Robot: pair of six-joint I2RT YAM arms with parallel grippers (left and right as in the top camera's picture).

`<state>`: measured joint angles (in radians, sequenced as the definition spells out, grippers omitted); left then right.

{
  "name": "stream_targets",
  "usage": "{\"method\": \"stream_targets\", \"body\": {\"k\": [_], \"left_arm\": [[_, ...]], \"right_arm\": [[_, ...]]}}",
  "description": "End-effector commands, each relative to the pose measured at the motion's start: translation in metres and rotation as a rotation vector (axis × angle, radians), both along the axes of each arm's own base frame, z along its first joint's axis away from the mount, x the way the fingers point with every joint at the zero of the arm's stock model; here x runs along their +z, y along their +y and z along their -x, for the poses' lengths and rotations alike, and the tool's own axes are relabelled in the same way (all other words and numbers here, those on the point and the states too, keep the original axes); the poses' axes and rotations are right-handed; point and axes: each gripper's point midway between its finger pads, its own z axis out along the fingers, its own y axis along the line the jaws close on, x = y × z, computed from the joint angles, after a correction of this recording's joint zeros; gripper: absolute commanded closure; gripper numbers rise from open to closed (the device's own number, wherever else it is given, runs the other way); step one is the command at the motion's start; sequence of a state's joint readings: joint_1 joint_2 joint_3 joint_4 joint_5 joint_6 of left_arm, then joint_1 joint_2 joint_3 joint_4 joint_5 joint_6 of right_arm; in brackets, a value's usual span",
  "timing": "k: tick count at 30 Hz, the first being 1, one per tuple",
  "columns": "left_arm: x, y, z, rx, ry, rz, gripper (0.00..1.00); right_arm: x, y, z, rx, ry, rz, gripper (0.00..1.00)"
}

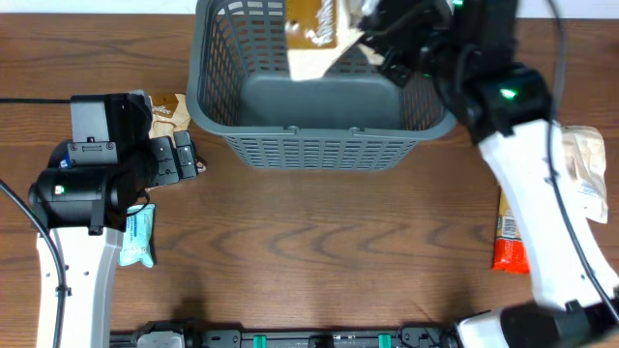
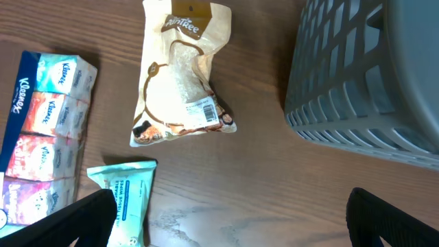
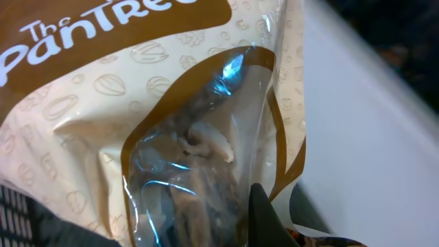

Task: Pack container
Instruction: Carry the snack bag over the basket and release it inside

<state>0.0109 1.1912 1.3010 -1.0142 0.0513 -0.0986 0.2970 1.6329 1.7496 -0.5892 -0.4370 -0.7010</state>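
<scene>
Two arms are at work over a wood-grain surface (image 1: 319, 242). The dark grey slotted basket (image 1: 309, 145) stands upright at the far middle of the surface, and the left wrist view shows its lattice wall (image 2: 357, 75) at the right of the frame. The right tool (image 1: 372, 39) is above the basket's right half, pinching a cream-and-brown "The PanTree" snack bag (image 1: 314, 39) that hangs inside the basket's rim line. In the right wrist view this bag (image 3: 137, 103) fills the frame, its clear window shows dark contents, and one dark finger (image 3: 264, 216) lies against its lower edge. The left tool (image 1: 189, 155) is near the basket's left corner and apart from it. Its jaws are spread wide in the left wrist view (image 2: 232, 199), with bare wood between them. Ahead of the left tool lie a cream pouch with a barcode label (image 2: 182, 75), a multipack of Kleenex tissues (image 2: 41, 137) and a teal packet (image 2: 127, 199); none of these touches another. On the right side of the surface lie a clear bag of pale contents (image 1: 585, 169) and an orange-red packet (image 1: 510, 237), both outside the basket.
</scene>
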Motion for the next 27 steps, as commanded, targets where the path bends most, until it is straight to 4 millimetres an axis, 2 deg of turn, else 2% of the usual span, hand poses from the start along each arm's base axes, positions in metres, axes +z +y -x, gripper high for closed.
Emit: {"method": "stream_targets", "body": {"k": [1, 8, 12, 15, 16, 18, 19, 24, 27], "left_arm": [[0.007, 0.002, -0.002, -0.009, -0.018, -0.019, 0.02], [0.007, 0.002, -0.002, -0.009, -0.018, -0.019, 0.01], [0.007, 0.002, -0.002, -0.009, -0.018, -0.019, 0.01], [0.007, 0.002, -0.002, -0.009, -0.018, -0.019, 0.01], [0.007, 0.002, -0.002, -0.009, -0.018, -0.019, 0.01], [0.007, 0.002, -0.001, -0.009, -0.017, -0.019, 0.01], [0.007, 0.002, -0.001, -0.009, -0.016, -0.019, 0.01], [0.006, 0.002, 0.001, -0.009, -0.006, -0.019, 0.02], [0.004, 0.002, 0.003, -0.009, 0.004, -0.018, 0.01]], "right_arm": [[-0.057, 0.018, -0.016, 0.069, 0.071, 0.090, 0.99], [-0.164, 0.028, -0.032, 0.053, 0.302, 0.204, 0.99], [-0.199, 0.028, -0.035, 0.026, 0.356, 0.269, 0.99], [-0.205, 0.029, -0.033, 0.022, 0.383, 0.269, 0.98], [-0.205, 0.029, -0.033, 0.006, 0.398, 0.255, 0.91], [-0.203, 0.028, -0.033, -0.033, 0.431, 0.219, 0.60], [-0.200, 0.028, -0.032, -0.068, 0.459, 0.184, 0.01], [-0.179, 0.026, -0.033, -0.107, 0.451, 0.133, 0.01], [-0.150, 0.018, -0.035, -0.121, 0.392, 0.102, 0.01]]}}
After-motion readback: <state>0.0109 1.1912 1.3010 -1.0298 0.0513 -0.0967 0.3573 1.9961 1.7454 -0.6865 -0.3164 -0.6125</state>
